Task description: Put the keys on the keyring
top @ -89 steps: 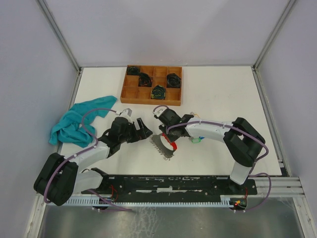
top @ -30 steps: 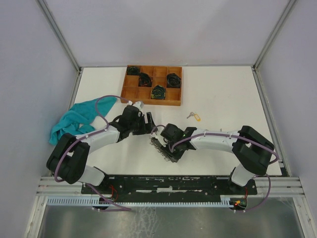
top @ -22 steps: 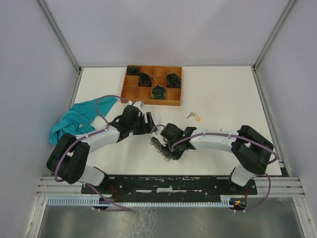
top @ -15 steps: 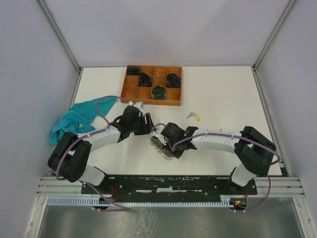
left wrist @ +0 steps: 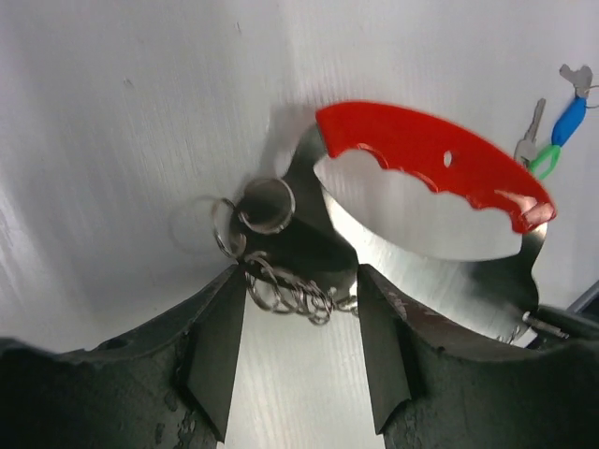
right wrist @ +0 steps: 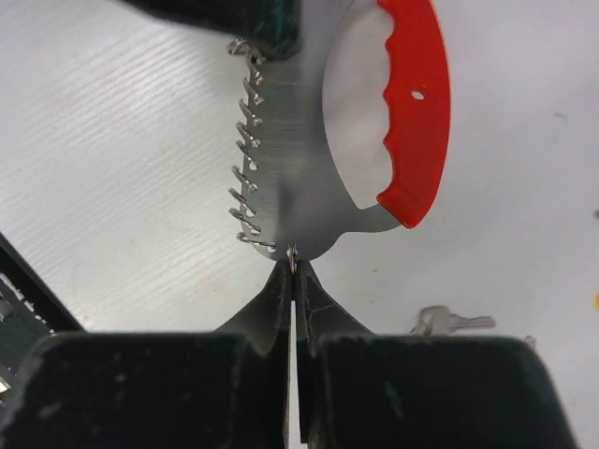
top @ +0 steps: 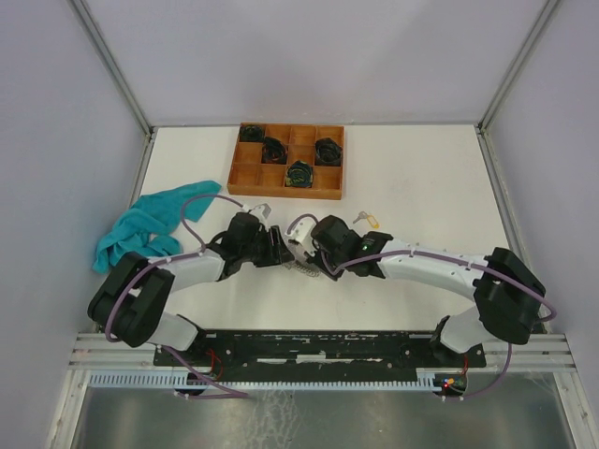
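Right gripper (right wrist: 294, 267) clenched on red-handled hooked steel plate (right wrist: 290, 159), left gripper (left wrist: 299, 281) stood released, jaws astride its silver wire rings (left wrist: 290, 295)

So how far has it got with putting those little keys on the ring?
Barely started. Done: nothing threaded; the yellow-tagged silver key, the blue-tagged key and the green-tagged key lie loose on the white table. In hand: the right gripper pinches the edge of the toothed steel plate with the red grip, and the left gripper has open jaws straddling the wire rings at its end. Left: every key.
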You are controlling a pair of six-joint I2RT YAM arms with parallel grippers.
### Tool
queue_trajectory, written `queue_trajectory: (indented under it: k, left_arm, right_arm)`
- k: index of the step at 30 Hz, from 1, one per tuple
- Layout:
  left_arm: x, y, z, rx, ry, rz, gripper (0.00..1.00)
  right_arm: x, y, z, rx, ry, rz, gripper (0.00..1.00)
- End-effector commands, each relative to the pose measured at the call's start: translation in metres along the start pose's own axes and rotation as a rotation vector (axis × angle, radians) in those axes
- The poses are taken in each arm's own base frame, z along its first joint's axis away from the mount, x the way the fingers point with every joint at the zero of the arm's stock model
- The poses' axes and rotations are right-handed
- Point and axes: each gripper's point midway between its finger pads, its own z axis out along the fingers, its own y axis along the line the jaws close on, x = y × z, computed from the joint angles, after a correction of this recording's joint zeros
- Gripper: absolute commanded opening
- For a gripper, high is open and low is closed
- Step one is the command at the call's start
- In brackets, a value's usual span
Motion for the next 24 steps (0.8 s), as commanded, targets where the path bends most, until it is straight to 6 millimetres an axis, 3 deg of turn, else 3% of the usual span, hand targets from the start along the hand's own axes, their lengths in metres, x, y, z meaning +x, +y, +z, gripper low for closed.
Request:
queue_trajectory:
  k: [1, 8, 16, 21, 24]
  left_arm:
    - [0.0, -0.031, -0.011, 0.153, -0.022, -0.067, 0.57]
    - [-0.019, -0.06, -0.045, 0.27, -0.132, -0.03, 0.62]
    - [-0.085, -0.073, -0.095, 0.214, -0.455, 0.139, 0.76]
    - [-0.113, -0.092, -0.105, 0.257, -0.562, 0.251, 0.81]
    - [-0.118, -0.096, -0.1, 0.267, -0.583, 0.369, 0.84]
  right_arm:
    - [-0.064, -0.027, -0.024, 0.071, -0.247, -0.027, 0.01]
    - [-0.101, -0.055, -0.05, 0.043, -0.447, -0.033, 0.01]
    - [-0.133, -0.076, -0.077, 0.045, -0.592, -0.125, 0.01]
    - [-0.146, -0.075, -0.085, 0.033, -0.635, -0.216, 0.01]
    - [-0.15, -0.073, -0.089, 0.019, -0.66, -0.296, 0.01]
